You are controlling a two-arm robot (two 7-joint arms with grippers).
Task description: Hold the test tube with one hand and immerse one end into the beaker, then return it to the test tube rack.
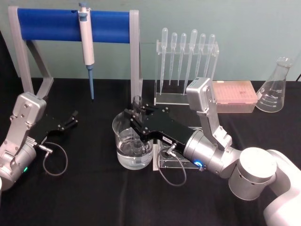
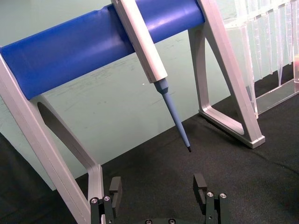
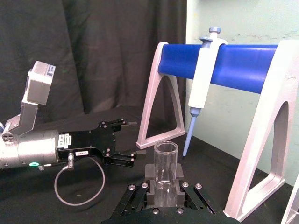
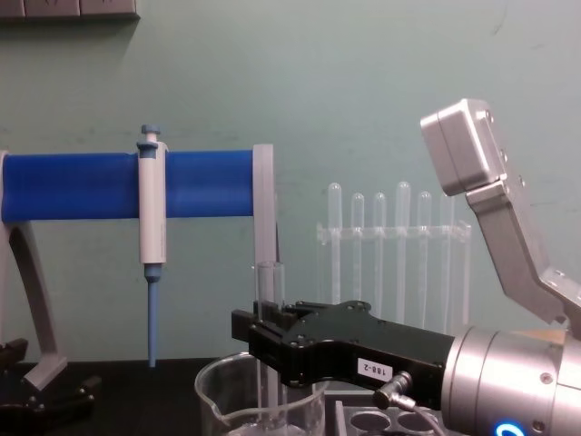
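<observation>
The right gripper, its black body labelled "188-2", is clamped on the upright tube, whose lower end sits in the beaker's clear liquid. The rack lies just beside the beaker, under that wrist. The left gripper rests on the table to the left, fingers wide apart. Behind stand the pipettor and pipettes; the flask's markings are unreadable.
</observation>
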